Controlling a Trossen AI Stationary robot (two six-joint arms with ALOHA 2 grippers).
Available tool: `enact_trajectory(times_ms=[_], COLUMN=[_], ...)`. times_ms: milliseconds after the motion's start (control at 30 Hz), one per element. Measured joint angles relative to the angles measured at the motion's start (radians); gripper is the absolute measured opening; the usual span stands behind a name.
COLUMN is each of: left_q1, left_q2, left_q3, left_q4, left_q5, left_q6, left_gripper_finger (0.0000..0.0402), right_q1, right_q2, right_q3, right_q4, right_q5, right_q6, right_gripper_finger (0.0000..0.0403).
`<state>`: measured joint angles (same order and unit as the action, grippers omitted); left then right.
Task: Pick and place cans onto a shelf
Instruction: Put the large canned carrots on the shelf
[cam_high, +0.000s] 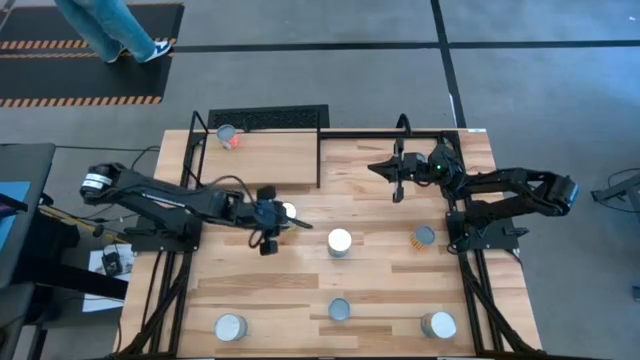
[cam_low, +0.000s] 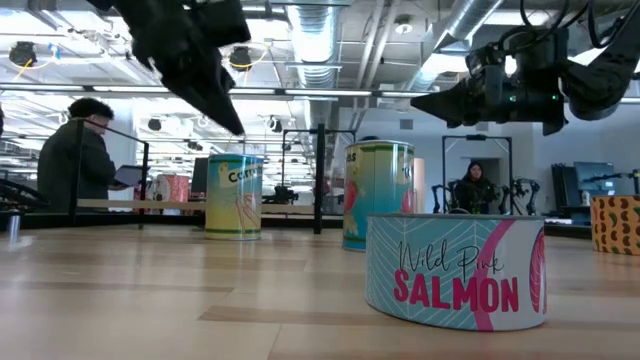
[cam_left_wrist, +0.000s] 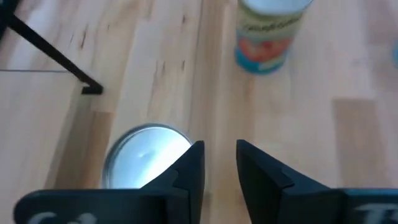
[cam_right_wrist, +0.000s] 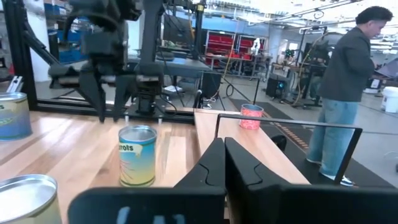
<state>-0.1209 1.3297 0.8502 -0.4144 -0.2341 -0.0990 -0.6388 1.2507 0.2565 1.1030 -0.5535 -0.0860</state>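
My left gripper (cam_high: 303, 225) hovers over the table's middle, open by a narrow gap and empty. A yellowish can with a silver top (cam_high: 287, 211) stands upright on the table just beside its fingers, on the far side; it also shows in the left wrist view (cam_left_wrist: 146, 163) and in the right wrist view (cam_right_wrist: 137, 155). My right gripper (cam_high: 374, 167) is shut and empty, in the air near the shelf's right end. The light-wood shelf (cam_high: 270, 160) lies at the far left and bears one reddish can (cam_high: 228, 134) at its far left corner.
More cans stand on the table: one with a white top (cam_high: 340, 242) in the middle, one with an orange label (cam_high: 424, 237) to its right, and three near the front edge (cam_high: 231, 327) (cam_high: 340, 309) (cam_high: 438, 325). A person (cam_right_wrist: 348, 81) stands beyond the table.
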Motion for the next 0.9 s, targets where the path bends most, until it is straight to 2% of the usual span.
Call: enact_trajectory(times_ms=[167,467,600,733,900], left_q1=[-0.003,-0.001,0.000,0.000,0.013], left_q2=[0.107,0.226,0.225,0.199,0.135], left_q3=[0.076,0.173,0.175,0.173,0.171], left_q4=[-0.069,-0.167,-0.172,-0.212,-0.290], left_q5=[-0.102,-0.105,-0.107,-0.093,-0.118], left_q6=[0.009,-0.053,-0.075,-0.056,0.011], left_gripper_finger=[0.0092,0.0091,0.0071,0.0015,0.0002], right_q1=[0.000,0.000,0.000,0.000,-0.005], right_q2=[0.000,0.000,0.000,0.000,0.000], right_q3=[0.000,0.000,0.000,0.000,0.000], right_q4=[-0.003,-0.003,-0.004,-0.006,-0.010], right_q5=[0.003,0.005,0.006,0.005,0.006], right_q6=[0.000,-0.001,-0.001,-0.002,-0.002], right_gripper_finger=[0.0015,0.0012,0.0014,0.0014,0.0012])
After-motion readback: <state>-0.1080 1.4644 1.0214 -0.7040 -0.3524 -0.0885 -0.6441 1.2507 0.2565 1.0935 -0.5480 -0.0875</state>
